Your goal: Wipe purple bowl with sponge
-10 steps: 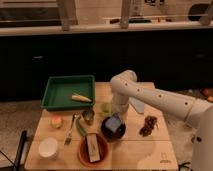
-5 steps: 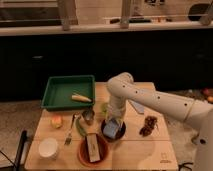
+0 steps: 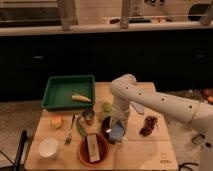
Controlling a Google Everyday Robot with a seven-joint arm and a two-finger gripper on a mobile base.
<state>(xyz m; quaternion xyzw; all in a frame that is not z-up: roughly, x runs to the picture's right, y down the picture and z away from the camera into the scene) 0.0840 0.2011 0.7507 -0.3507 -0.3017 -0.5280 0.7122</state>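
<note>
The purple bowl (image 3: 107, 127) sits on the wooden table (image 3: 140, 150), just right of centre, mostly covered by the arm's end. My gripper (image 3: 118, 126) reaches down above it from the white arm (image 3: 150, 97). A blue-grey sponge (image 3: 117, 132) shows at the gripper's tip, held above the bowl's right side.
An orange-brown bowl (image 3: 85, 151) holding a flat block stands front centre. A small white bowl (image 3: 48, 147) is front left. A green tray (image 3: 62, 90) with a yellow item lies at the back left. A red-yellow apple (image 3: 56, 121), a fork (image 3: 70, 132), a metal cup (image 3: 88, 116) and a dark snack (image 3: 148, 125) also lie on the table.
The arm has shifted position over the purple bowl, and the sponge has moved with the gripper above the bowl.
</note>
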